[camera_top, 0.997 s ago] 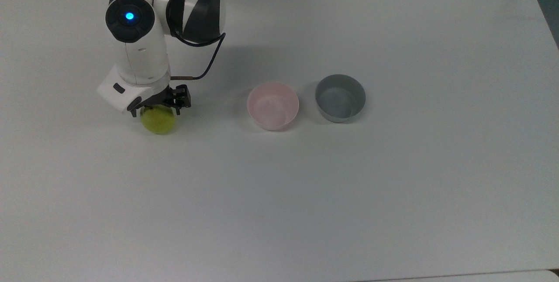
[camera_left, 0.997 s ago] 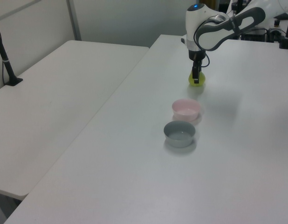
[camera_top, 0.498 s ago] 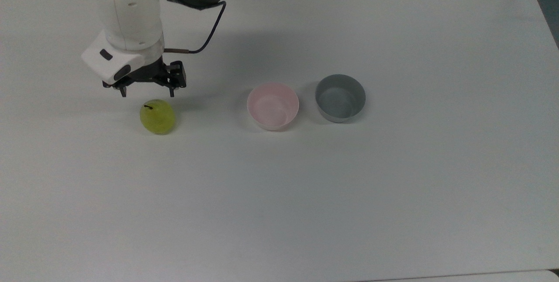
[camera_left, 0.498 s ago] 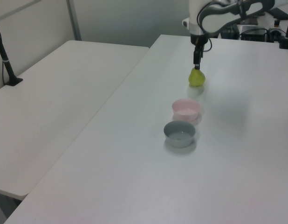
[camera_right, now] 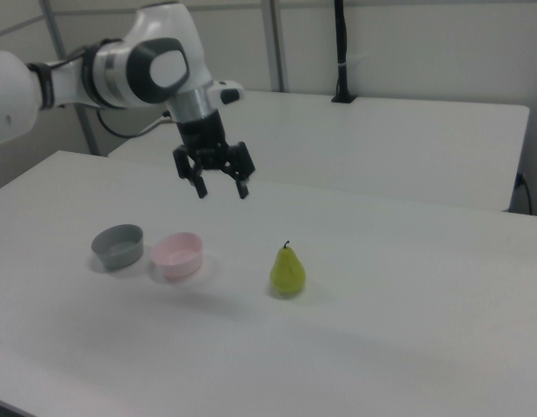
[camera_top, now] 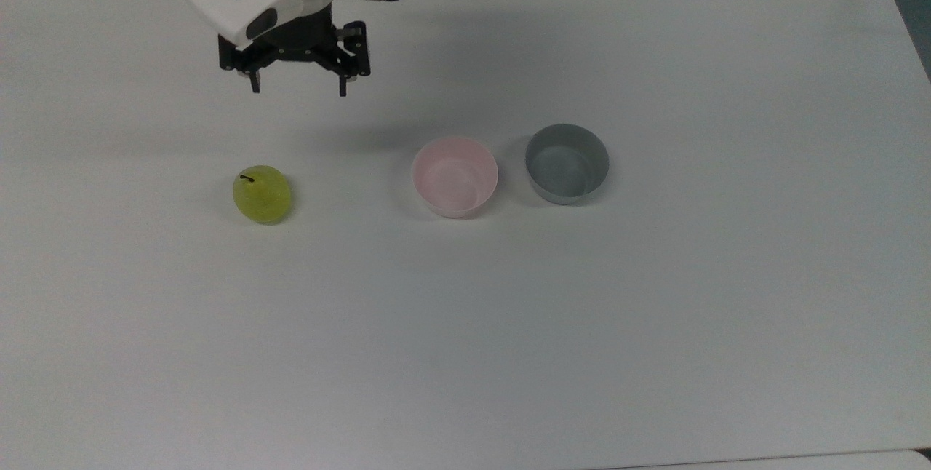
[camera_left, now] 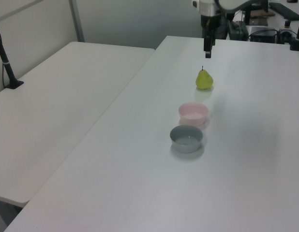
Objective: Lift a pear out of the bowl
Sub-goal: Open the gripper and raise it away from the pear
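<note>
At the top view's upper left, the gripper [camera_top: 298,87] hangs released above bare table [camera_top: 465,324]; the pear [camera_top: 262,194] stands left of the bowl [camera_top: 454,176].

Table [camera_top: 654,353]: wide white top, mostly bare.

Standing things, all in one row across the top view's middle:
- pear [camera_top: 262,194], upright, alone at the top view's left, well apart from the bowls; bare surface all round it.
- pink bowl [camera_top: 454,176], mid-row.
- grey bowl [camera_top: 566,163], just beside the pink one on the top view's right, a narrow gap between.

Gripper [camera_top: 298,88]: raised above the table's far side, fingers spread, holding nothing; open air beneath.
</note>
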